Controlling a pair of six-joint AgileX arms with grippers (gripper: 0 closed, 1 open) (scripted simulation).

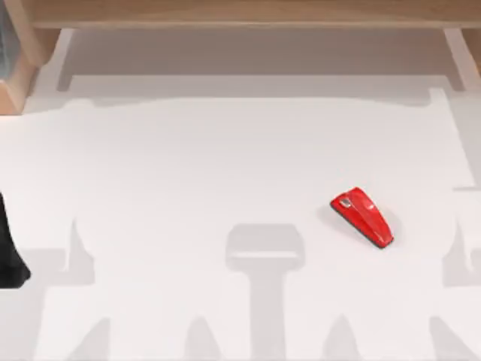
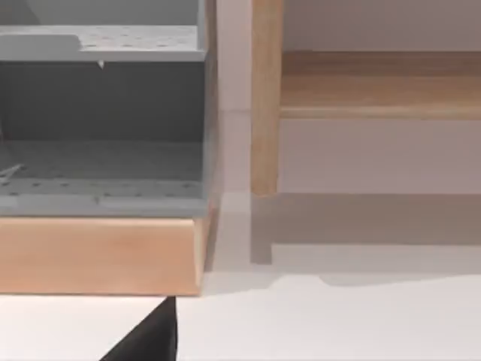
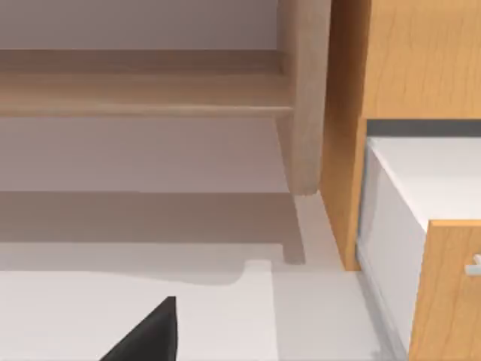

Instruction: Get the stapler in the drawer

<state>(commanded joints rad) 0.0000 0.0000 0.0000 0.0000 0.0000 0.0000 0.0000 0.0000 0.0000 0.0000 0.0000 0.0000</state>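
Observation:
The red stapler lies on the white table right of centre, wide rounded end with its silver mark toward the back left, narrow end toward the front right, on a thin black base. Nothing is touching it. My left arm shows as a dark shape at the table's left edge, far from the stapler. A dark part of my left gripper hangs over bare table before a shelf unit. A dark part of my right gripper hangs over bare table, beside a wooden cabinet whose drawer stands pulled out, its inside white.
A wooden frame runs along the table's back edge. A wood-edged grey shelf unit stands at the back left corner. The drawer's wooden front carries a small handle. Open white tabletop surrounds the stapler.

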